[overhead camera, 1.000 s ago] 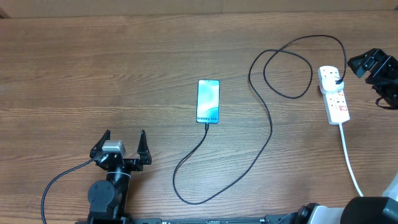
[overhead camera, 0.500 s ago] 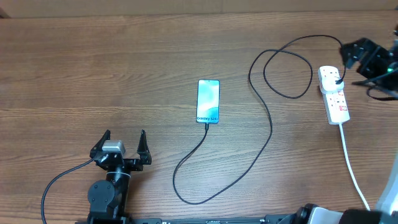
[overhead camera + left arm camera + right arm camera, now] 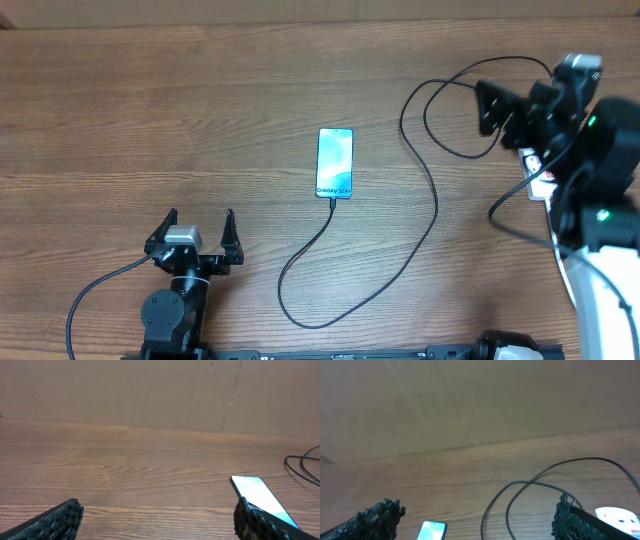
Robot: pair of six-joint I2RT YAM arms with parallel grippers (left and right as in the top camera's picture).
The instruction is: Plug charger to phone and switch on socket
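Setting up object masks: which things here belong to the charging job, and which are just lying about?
Job: phone, charger, socket (mostly covered in the overhead view).
Just there: wooden table, brown back wall.

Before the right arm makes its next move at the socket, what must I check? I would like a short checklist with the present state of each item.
1. Cable tip in phone: the cable meets the phone's lower edge and looks plugged in: ok.
2. Phone screen lit: ok.
3. Plug seated in socket: the right arm covers it from overhead: cannot tell.
4. Socket switch on: hidden: cannot tell.
5. Right gripper: fingers open, nothing held: ok.
6. Left gripper: fingers open, apart from the cable: ok.
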